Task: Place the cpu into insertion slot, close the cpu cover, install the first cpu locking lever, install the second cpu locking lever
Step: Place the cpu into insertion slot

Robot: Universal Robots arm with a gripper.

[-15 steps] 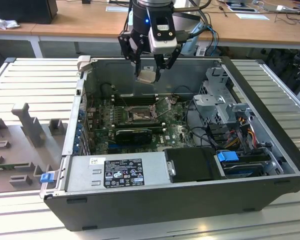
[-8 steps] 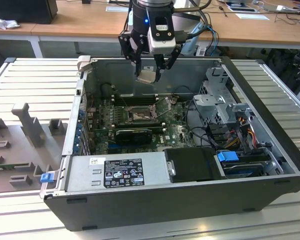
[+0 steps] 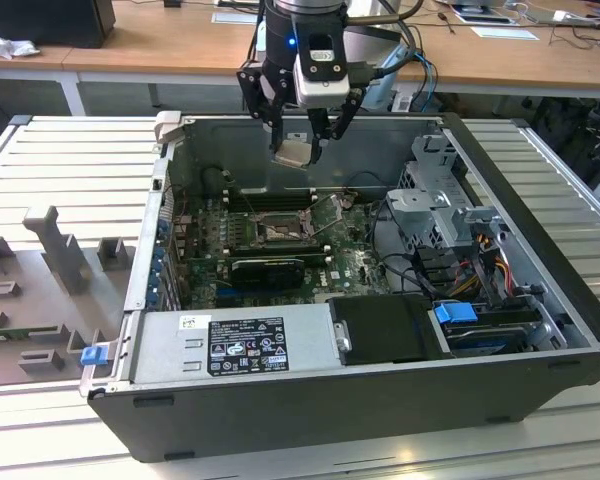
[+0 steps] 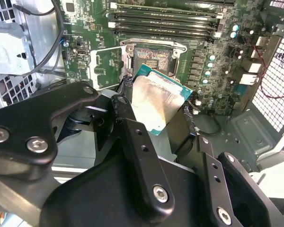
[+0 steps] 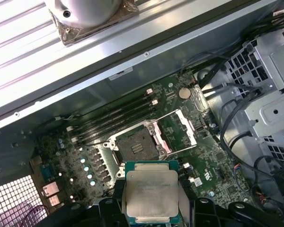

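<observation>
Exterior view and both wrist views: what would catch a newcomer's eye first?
The gripper holds the cpu, its pale metal top showing, above the open case. Inside, on the green board, the slot lies uncovered beside the long black memory slots.

The cpu (image 5: 151, 194) wore a pale, brushed, faintly scuffed metal top; the gripper (image 3: 298, 146) had matt black links; the cpu cover (image 5: 179, 128) gleamed as bare metal; the case (image 3: 380, 150) was dull grey sheet metal
</observation>
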